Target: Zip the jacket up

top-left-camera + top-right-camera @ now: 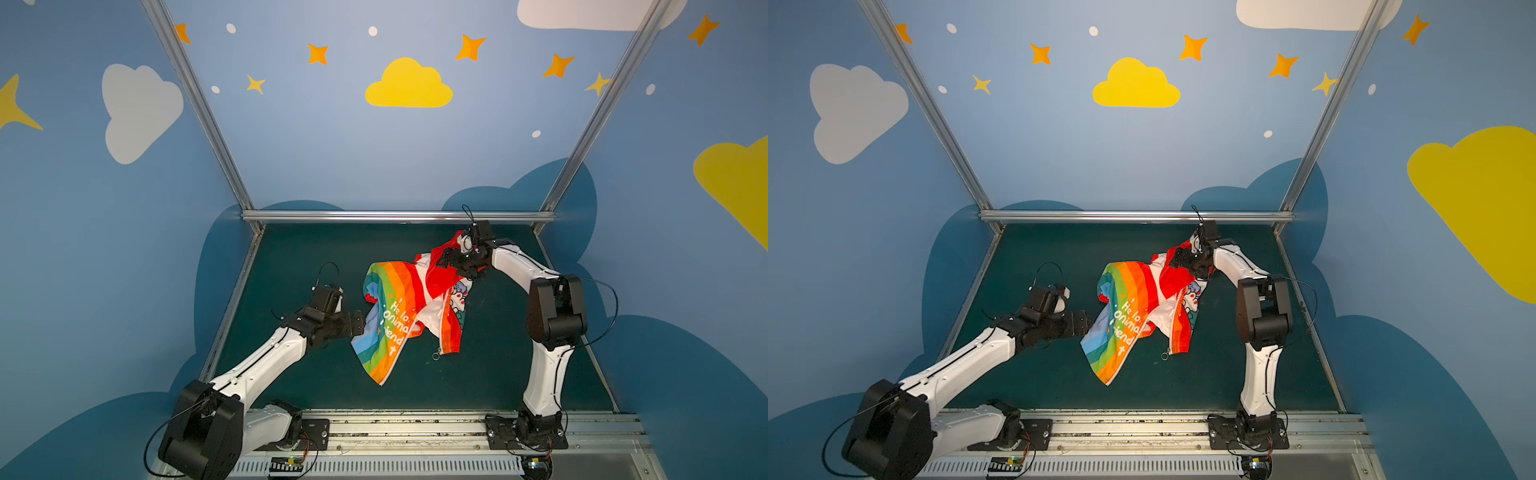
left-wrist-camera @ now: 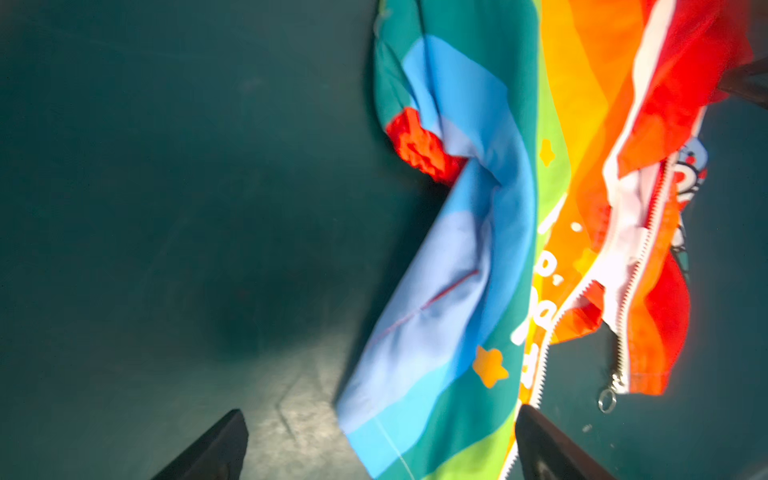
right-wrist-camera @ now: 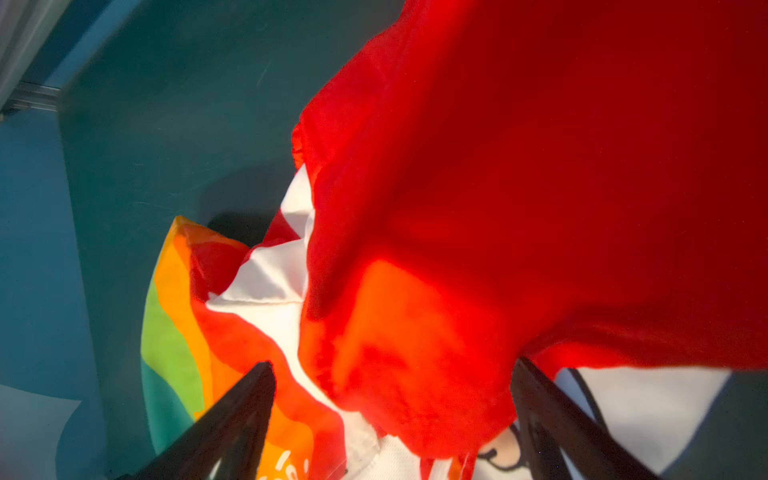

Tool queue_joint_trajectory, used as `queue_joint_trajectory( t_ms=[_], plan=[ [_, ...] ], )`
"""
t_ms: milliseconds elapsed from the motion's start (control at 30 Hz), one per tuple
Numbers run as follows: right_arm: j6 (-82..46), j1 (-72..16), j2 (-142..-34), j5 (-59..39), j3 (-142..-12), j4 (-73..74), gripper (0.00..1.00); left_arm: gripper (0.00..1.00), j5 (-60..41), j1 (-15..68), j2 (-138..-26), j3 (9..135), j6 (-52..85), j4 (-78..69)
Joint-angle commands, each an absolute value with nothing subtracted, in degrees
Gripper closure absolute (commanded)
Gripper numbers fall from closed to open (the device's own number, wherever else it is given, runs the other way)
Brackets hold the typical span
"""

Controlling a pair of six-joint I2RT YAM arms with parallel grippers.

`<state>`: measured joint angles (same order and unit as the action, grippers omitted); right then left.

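Here, crumpled jacket (image 1: 399, 299), between left claw (image 1: 361, 322) and right claw (image 1: 446, 262)

Rumpled jacket (image 1: 390, 316) on dark-green table (image 1: 291, 257)

White lettering (image 1: 397, 321) runs down the rainbow-striped front of the jacket (image 1: 401, 276) in both top views. It reads "He lo,", "anima" and "iend", with folds hiding the remaining letters. In the left wrist view the letters are too broken up to read.

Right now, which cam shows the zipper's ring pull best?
Left wrist view: the ring pull shows large and whole at the end of the white zipper. In both top views it is a tiny ring. The right wrist view misses it: the red hood fills most of that picture.
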<state>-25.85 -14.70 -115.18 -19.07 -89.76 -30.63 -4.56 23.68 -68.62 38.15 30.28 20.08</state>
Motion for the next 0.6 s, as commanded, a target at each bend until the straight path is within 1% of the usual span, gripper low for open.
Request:
queue_joint_trajectory(
  t_ms=[0,100,233,333,433,500,567],
  plan=[
    [-29.1,-16.8,-107.9,-18.9,-84.2,-36.3,0.11,0.0,-7.0,26.9,-69.4,38.0,32.5,19.4],
    [-33.4,-19.3,-100.4,-20.1,-75.9,-35.1,0.11,0.0,-7.9,31.4,-70.8,38.8,32.5,18.5],
    [-42.0,-23.5,-90.6,-21.5,-63.5,-30.4,0.12,0.0,-5.3,37.3,-73.8,41.8,31.9,20.2],
    [-48.9,-26.5,-84.7,-21.8,-56.0,-26.4,0.12,0.04,-3.6,39.7,-77.6,44.0,32.1,21.7],
    [-56.4,-29.1,-80.2,-23.1,-49.1,-21.2,0.12,0.13,-3.6,41.0,-82.2,46.0,32.6,22.1],
    [-60.3,-31.3,-77.6,-22.6,-45.5,-17.7,0.12,0.21,-3.8,41.8,-84.8,47.2,32.8,21.4],
    [-64.1,-33.3,-75.3,-22.0,-42.1,-14.5,0.12,0.31,-4.4,42.5,-87.4,48.2,33.2,20.7]
  ],
)
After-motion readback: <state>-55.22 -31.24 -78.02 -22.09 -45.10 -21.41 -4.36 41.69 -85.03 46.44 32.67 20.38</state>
